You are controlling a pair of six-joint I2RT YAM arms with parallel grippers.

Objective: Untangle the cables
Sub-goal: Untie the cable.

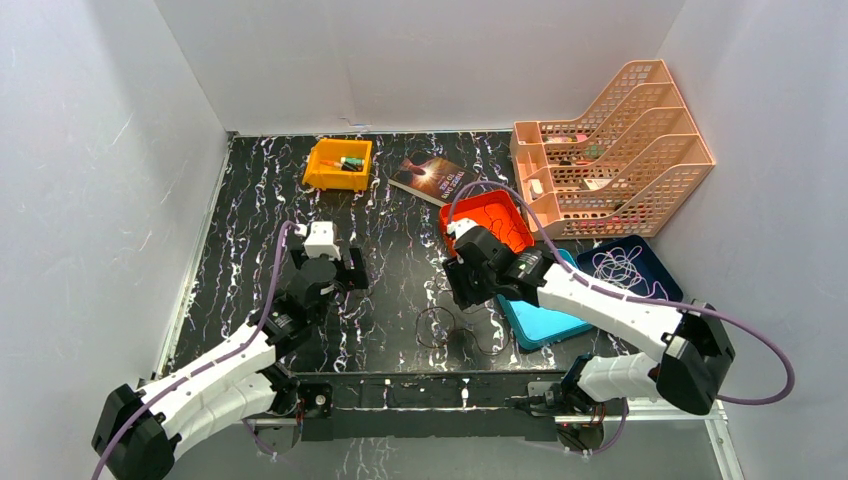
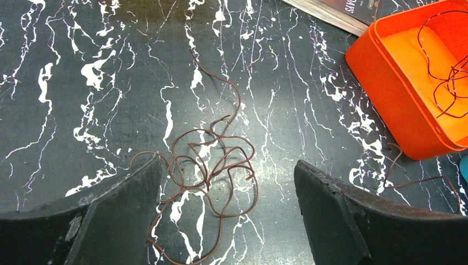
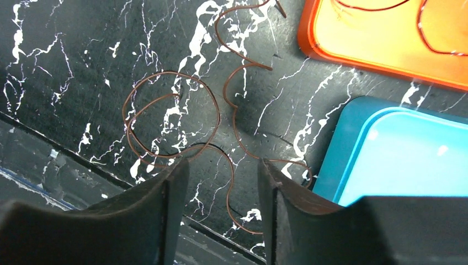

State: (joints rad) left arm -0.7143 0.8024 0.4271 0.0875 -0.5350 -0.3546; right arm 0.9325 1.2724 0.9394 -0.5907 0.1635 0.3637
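Note:
A thin brown cable lies in loose loops [image 1: 440,326] on the black marbled table near its front edge. In the right wrist view the loops [image 3: 171,118] lie just ahead of my right gripper [image 3: 223,163], which is open, and one strand runs between its fingers. My right gripper [image 1: 465,275] hovers above them. In the left wrist view a brown cable tangle [image 2: 212,165] lies between the fingers of my open left gripper [image 2: 227,164], which shows in the top view [image 1: 335,268]. A dark cable [image 2: 450,83] lies in the orange tray [image 1: 478,205]. A whitish cable [image 1: 620,265] lies in the dark blue tray [image 1: 655,262].
A teal tray [image 1: 545,322] sits right of the loops, also in the right wrist view [image 3: 397,154]. A book [image 1: 432,177], a yellow bin [image 1: 322,178] and a peach file rack [image 1: 610,150] stand at the back. The orange tray [image 2: 397,105] shows right of the left gripper.

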